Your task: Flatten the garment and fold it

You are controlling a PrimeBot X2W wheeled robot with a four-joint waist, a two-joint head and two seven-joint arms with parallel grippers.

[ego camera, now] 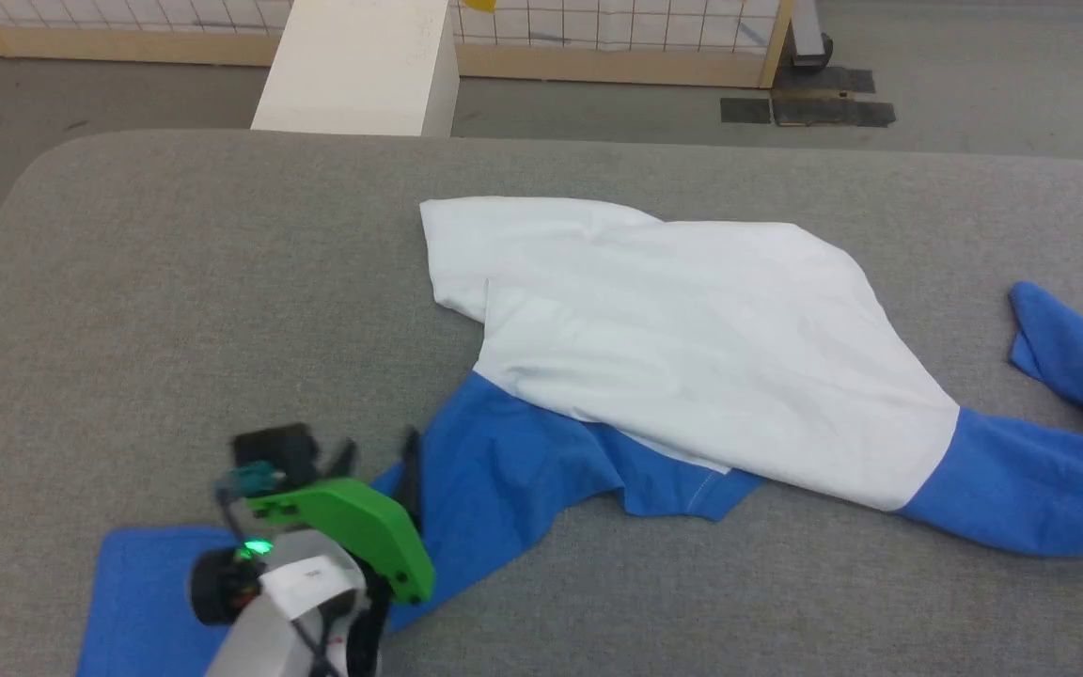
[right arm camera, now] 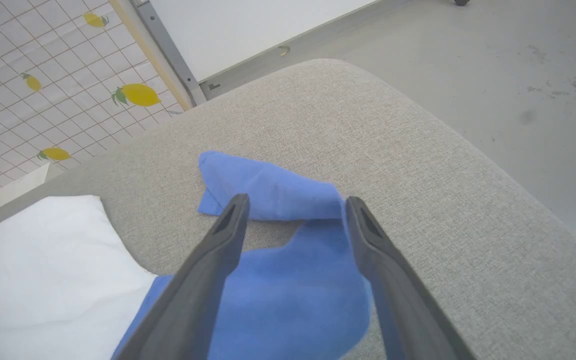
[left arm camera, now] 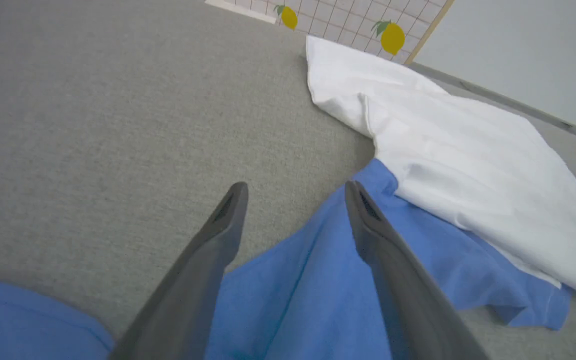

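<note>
The garment (ego camera: pixel 692 348) is soft matt cloth, its white part smooth with faint creases and its blue part edged by a stitched hem, and it lies on a surface (ego camera: pixel 175 310) covered in grey woven fabric with a fine, rough grain. The fingers (left arm camera: pixel 208 260) of the left tool (left arm camera: pixel 295 186) and the right tool (right arm camera: pixel 296 199) are dark grey, matt and smooth like moulded plastic, while the green cover (ego camera: pixel 353 527) on the left wrist is plastic with a slight sheen. Beyond are a smooth matt white box (ego camera: pixel 363 66), a pale wooden frame (ego camera: pixel 598 64) and a smooth, scuffed grey floor (right arm camera: pixel 493 65).
</note>
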